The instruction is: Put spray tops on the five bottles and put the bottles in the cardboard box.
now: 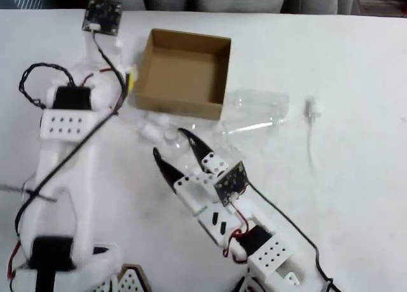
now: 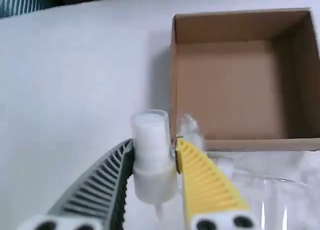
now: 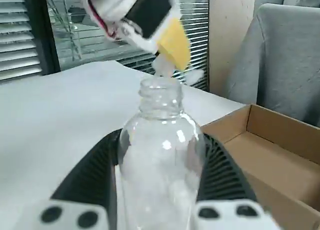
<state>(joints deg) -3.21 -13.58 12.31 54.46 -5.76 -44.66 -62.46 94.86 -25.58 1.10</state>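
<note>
Right gripper (image 1: 170,142), at 6 o'clock from the box (image 1: 175,104), clamps 1 clear bottle (image 3: 161,160) by the body, neck open. Left gripper (image 2: 154,146) pinches 1 spray top (image 2: 149,127) by the box's left side. Judgement: bottle looks empty, so light, thin-walled, slick; may dent or slip. Best hold: mid-body, firm but gentle; top by its collar.

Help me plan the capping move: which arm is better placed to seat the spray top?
Left. The left gripper grips the spray top away from the open neck of the bottle; the right gripper holds that bottle upright and probably should only steady it.
</note>
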